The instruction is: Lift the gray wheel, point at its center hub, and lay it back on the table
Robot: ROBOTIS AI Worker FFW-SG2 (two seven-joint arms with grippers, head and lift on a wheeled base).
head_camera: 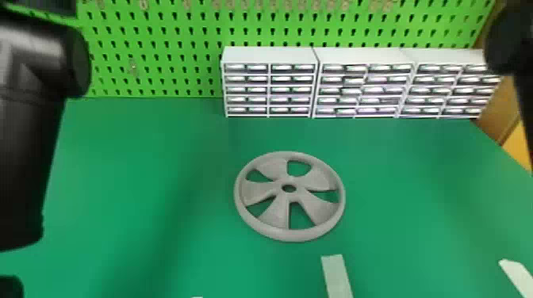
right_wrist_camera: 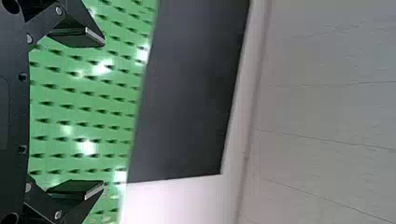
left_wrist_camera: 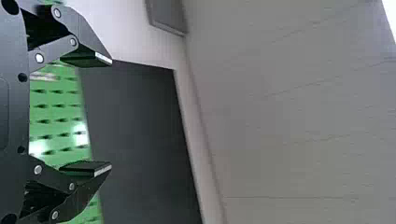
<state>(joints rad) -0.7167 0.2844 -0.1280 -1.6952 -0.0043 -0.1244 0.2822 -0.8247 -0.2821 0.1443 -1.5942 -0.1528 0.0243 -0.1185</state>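
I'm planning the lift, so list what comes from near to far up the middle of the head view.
Pale strip on the table, gray wheel, white drawer units, green pegboard.

Green pegboard [head_camera: 158,59] stands behind the table's [head_camera: 119,158] far edge, three white drawer units [head_camera: 269,55] adjoining toward the far right corner; left wrist view: dark panel [left_wrist_camera: 135,140], white wall [left_wrist_camera: 140,37].

White drawer cabinets [head_camera: 269,90] stand side by side, far centre to right; a green pegboard [head_camera: 158,55] rises behind; pale strips [head_camera: 337,277] lie near.
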